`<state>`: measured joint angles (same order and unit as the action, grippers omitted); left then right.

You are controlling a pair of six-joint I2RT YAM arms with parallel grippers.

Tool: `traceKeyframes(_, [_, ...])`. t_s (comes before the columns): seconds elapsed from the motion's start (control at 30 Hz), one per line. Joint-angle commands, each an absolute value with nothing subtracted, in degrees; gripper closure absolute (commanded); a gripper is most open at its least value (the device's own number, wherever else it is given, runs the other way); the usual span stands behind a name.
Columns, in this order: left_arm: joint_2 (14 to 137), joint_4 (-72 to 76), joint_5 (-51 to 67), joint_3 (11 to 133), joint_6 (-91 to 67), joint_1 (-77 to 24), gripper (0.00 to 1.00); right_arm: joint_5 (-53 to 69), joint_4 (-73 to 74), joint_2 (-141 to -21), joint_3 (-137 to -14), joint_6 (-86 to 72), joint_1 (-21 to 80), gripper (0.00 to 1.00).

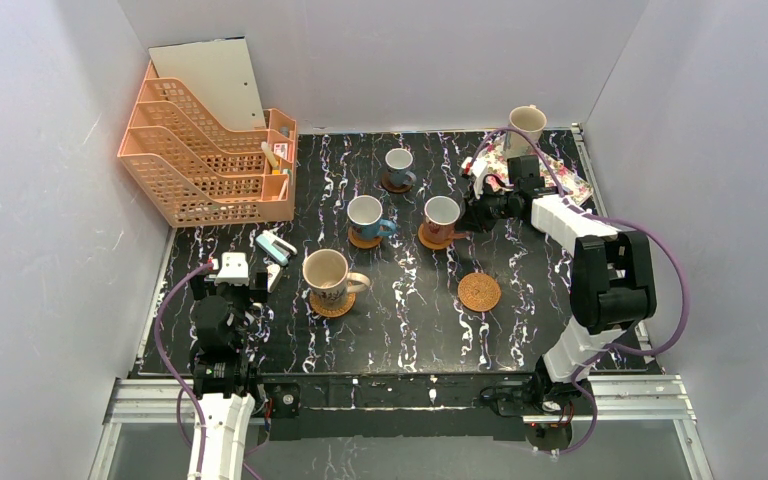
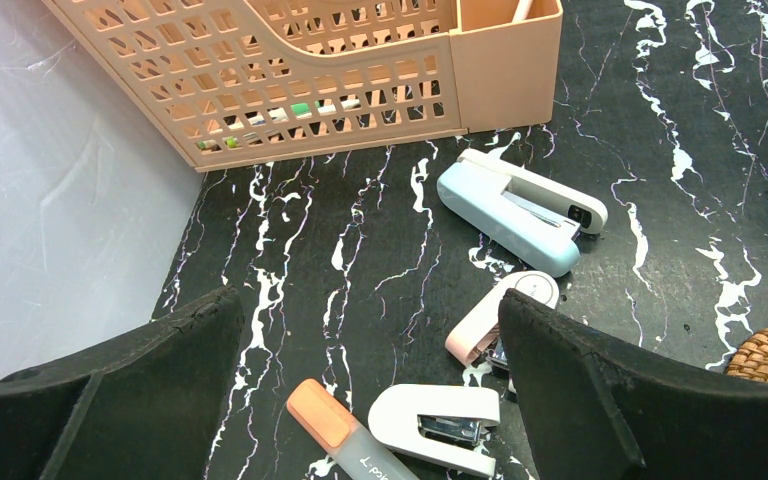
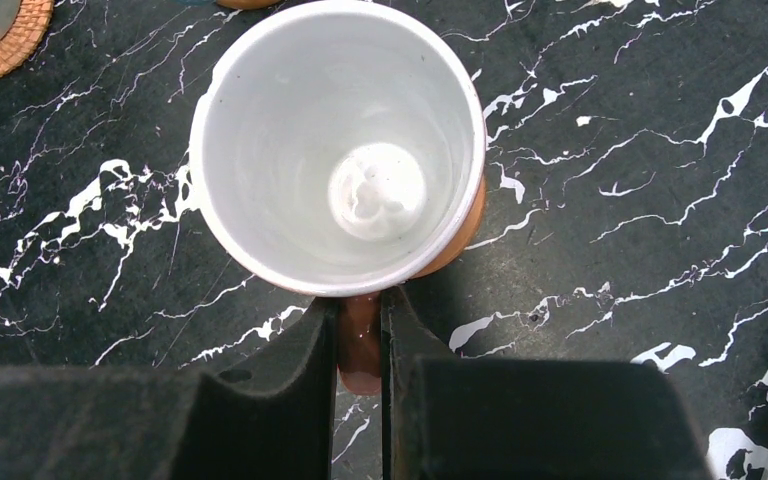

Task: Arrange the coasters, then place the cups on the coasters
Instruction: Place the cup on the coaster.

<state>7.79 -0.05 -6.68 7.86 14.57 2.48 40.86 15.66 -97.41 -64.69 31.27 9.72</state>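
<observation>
My right gripper is shut on the handle of the brownish-orange cup, seen from above with its white inside. In the top view this cup sits over a brown wood coaster; contact cannot be told. A large beige cup stands on a wicker coaster. Two blue cups stand on coasters. A bare wicker coaster lies in front. A second beige cup is at the back right. My left gripper hangs open at the near left.
An orange file rack fills the back left. A blue stapler, a pink stapler, a white stapler and a highlighter lie under my left gripper. The floral tray lies under the right arm.
</observation>
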Motion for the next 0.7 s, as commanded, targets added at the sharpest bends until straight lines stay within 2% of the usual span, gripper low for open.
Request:
traceKeyframes(0.0, [7.6, 1.0, -7.2, 7.0, 14.9, 2.7, 0.03, 43.6, 11.9, -97.0, -65.7, 30.5, 9.7, 0.99])
traceKeyframes(0.67, [7.6, 1.1, -7.3, 7.0, 14.8, 2.7, 0.03, 42.9, 11.9, -97.5, -65.7, 30.5, 9.8, 0.99])
